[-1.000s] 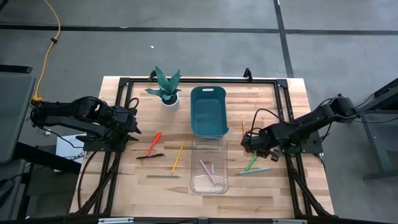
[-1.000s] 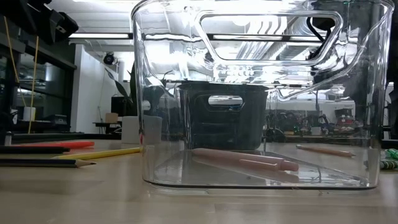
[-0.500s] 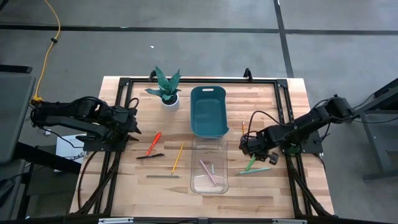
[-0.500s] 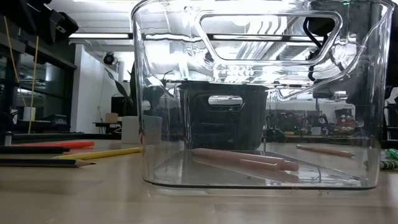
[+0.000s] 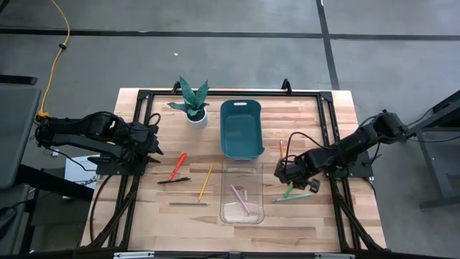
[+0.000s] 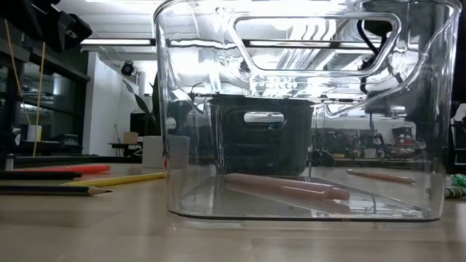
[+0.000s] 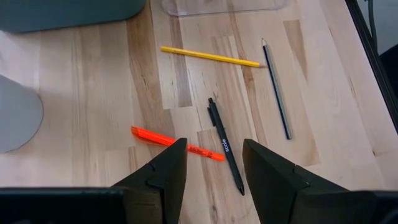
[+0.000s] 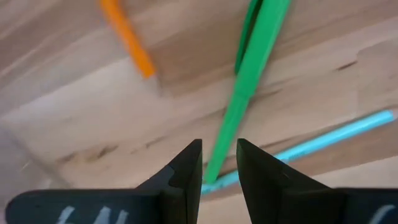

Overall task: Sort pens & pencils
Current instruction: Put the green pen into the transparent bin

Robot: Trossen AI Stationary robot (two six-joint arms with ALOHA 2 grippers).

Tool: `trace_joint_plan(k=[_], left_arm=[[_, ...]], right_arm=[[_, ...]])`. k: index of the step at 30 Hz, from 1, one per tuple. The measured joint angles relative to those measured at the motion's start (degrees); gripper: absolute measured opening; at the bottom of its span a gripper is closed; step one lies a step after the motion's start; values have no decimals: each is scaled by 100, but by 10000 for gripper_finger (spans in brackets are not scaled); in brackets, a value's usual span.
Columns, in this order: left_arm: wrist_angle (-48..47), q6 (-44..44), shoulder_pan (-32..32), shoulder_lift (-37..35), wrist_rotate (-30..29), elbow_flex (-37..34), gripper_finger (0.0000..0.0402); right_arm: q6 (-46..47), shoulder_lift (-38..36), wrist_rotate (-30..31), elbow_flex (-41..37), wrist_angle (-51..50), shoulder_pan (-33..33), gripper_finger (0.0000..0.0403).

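Note:
My right gripper point(image 8: 218, 163) point(image 5: 287, 175) hangs open over the table's right half, fingers pointing down. The green pen point(image 8: 250, 74) point(image 5: 290, 190) lies flat on the wood, and its near end shows in the narrow gap between the fingertips, untouched. A light blue stick point(image 8: 323, 140) crosses under it, and an orange pencil point(image 8: 128, 38) point(image 5: 281, 147) lies beyond. My left gripper point(image 7: 214, 163) point(image 5: 154, 140) waits open above the left side, over a red pen point(image 7: 177, 143), a black pen point(image 7: 225, 147), a yellow pencil point(image 7: 210, 57) and a grey pencil point(image 7: 277, 90). One pink pen lies in the clear bin point(image 5: 241, 171).
A teal bin point(image 5: 241, 128) stands behind the clear bin at the table's middle. A potted plant point(image 5: 192, 102) stands at the far left. A black frame point(image 5: 327, 108) runs around the tabletop. In the low view the clear bin point(image 6: 306, 211) fills the foreground.
My right gripper has crept toward the clear bin and the table's near edge, sinking a little over the green pen. Its fingers keep the same gap. The pens and pencils lie where they were.

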Motion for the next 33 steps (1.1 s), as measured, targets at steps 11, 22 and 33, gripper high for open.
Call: trace_joint_plan(k=[11, 22, 33], left_arm=[[0, 96, -1, 0, 0, 0, 145], [2, 92, -2, 0, 0, 0, 145], [2, 77, 0, 0, 15, 0, 145]], right_arm=[[-960, -628, 870, 1154, -1038, 54, 92], [-2431, -721, 3070, 3275, -1744, 10, 92], [-2349, -834, 249, 3366, -4531, -1321, 92]])
